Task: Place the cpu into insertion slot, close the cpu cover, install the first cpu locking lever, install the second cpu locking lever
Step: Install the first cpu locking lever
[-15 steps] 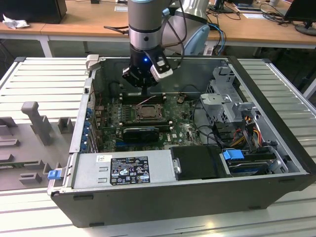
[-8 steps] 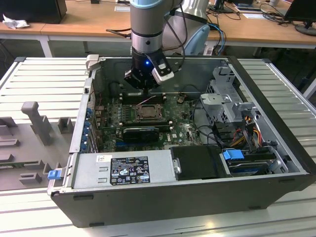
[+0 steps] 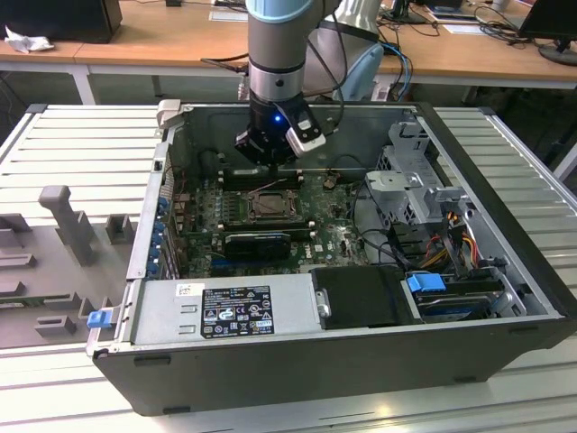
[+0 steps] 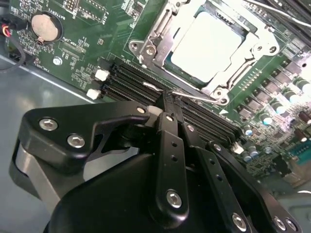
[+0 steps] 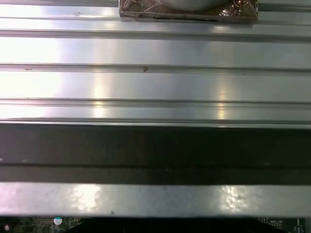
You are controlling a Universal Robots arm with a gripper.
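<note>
The cpu (image 4: 206,41) lies flat in the insertion slot (image 3: 270,204) on the green motherboard. The cpu cover (image 4: 156,33) is down around it, its window framing the chip. A thin silvery locking lever (image 4: 197,96) slants from the socket's corner out over the memory slots. My gripper (image 4: 169,99) has its black fingers shut together, and their tips are at this lever; I cannot tell whether they pinch it. In the exterior view the gripper (image 3: 263,161) hangs inside the open computer case, just behind the socket.
Long black memory slots (image 4: 131,80) lie under the fingertips, with a coin battery (image 4: 43,26) further off. Around the board stand the case walls, a power supply (image 3: 225,311), a drive cage (image 3: 415,180) and loose cables (image 3: 451,234). The case rests on a ribbed metal table (image 5: 155,82).
</note>
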